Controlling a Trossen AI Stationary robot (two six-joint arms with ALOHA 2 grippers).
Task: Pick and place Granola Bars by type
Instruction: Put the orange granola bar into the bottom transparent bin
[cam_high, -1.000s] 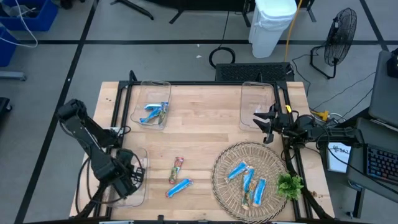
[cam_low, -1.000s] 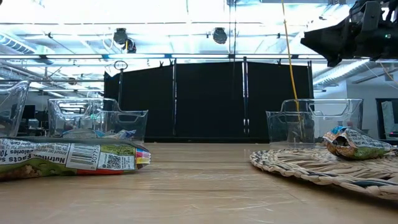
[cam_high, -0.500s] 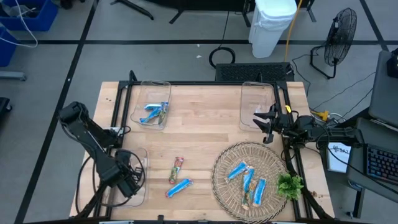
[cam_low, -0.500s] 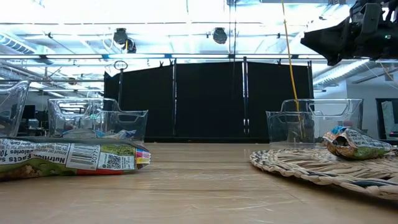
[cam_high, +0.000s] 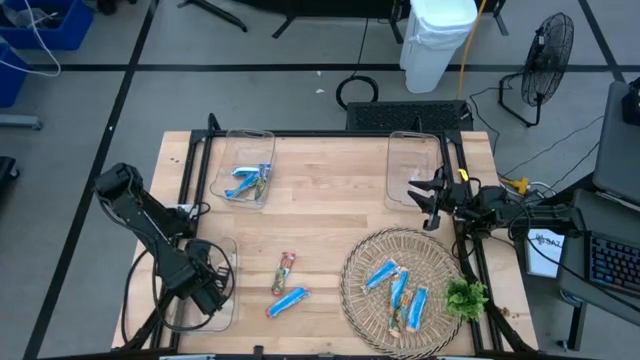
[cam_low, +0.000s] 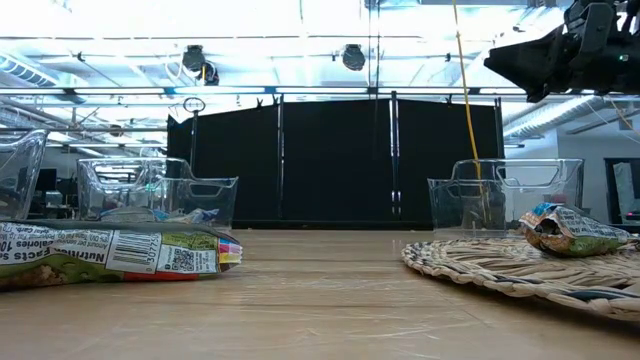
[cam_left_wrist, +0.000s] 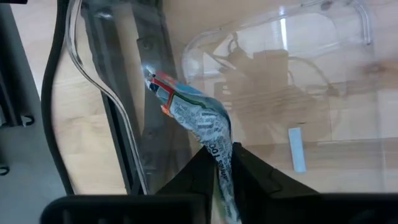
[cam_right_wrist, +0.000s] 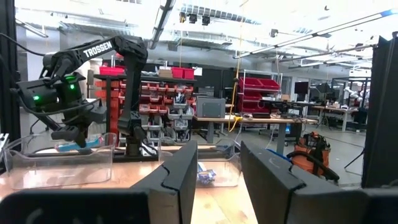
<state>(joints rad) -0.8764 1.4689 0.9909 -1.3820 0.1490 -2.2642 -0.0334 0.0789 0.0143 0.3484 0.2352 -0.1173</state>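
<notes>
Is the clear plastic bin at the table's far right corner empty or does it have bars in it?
Empty: in the high view the far-right clear plastic bin shows only bare wood through it, with the right gripper hanging at its near edge.

Pale wooden table (cam_high: 320, 200), clear glossy plastic bins (cam_high: 243, 170), woven wicker mat (cam_high: 440, 270).

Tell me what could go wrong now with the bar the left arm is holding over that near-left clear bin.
The left gripper pinches the middle of the multicoloured bar, which hangs near the bin's rim; it might fall outside the clear bin. The wrapper might also cling to a finger.
</notes>
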